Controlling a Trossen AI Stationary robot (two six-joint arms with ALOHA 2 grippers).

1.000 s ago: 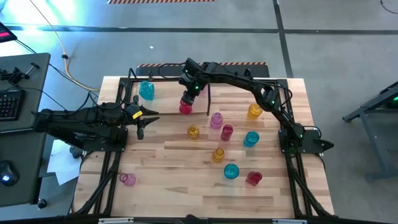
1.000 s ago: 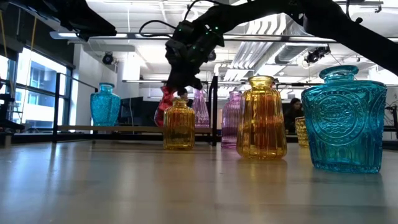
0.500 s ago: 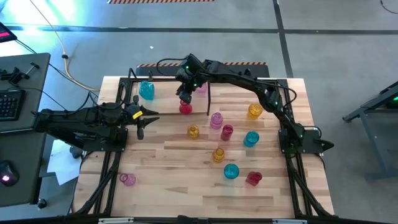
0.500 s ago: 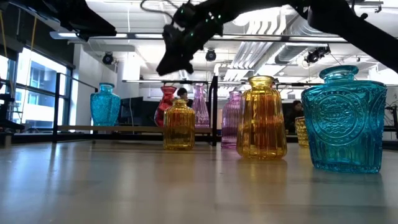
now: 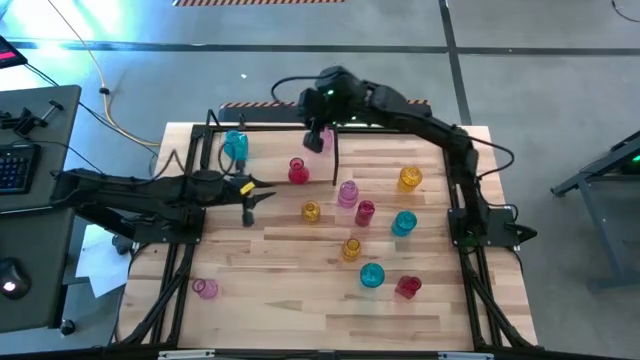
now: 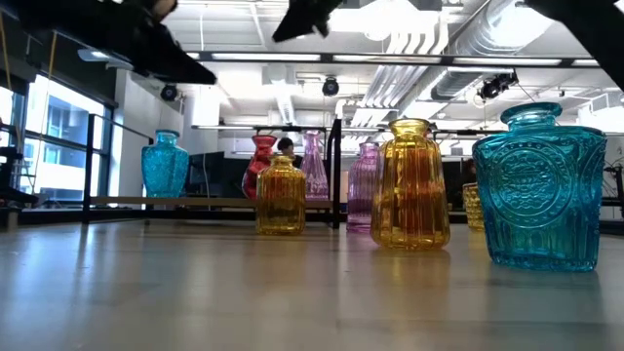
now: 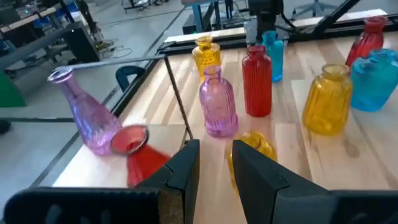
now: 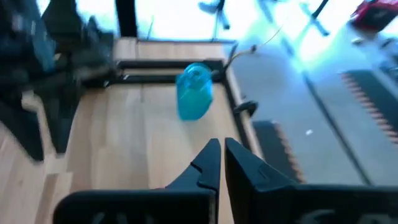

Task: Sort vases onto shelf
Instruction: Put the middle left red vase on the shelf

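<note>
We see two dark jointed arms, black cable looped over right arm. Left gripper carries yellow marking near wrist. Right gripper: two dark, wedge-shaped fingers. Green indicator light glows near its wrist.

Worktop: pale wood strips, smooth, satin sheen. Vases: translucent glass, glossy; amber one ribbed, cyan one embossed, pink one fluted. Shelf: thin black metal rods, matt. Left pincer: dark matt plastic look. Floor: grey, smooth, dull.
</note>
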